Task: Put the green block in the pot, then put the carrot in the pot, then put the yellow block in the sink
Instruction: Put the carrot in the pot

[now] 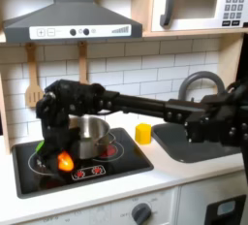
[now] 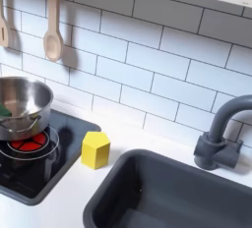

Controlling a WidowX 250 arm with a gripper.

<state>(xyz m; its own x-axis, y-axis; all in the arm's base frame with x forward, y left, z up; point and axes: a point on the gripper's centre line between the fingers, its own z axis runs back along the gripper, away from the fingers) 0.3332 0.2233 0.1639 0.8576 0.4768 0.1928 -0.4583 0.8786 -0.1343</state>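
The pot (image 2: 22,105) holds something green; the sink (image 2: 148,198) is bare. The carrot (image 1: 64,160) lies under the gripper (image 1: 53,138), whose jaw state I cannot tell.

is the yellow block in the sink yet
No, in the second exterior view the yellow block stands on the white counter between the stovetop and the sink.

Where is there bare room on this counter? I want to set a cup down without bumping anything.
The sink basin is bare. So is the white counter strip between the yellow block and the faucet. The stovetop is crowded: the pot, the carrot and the arm's tool sit there.
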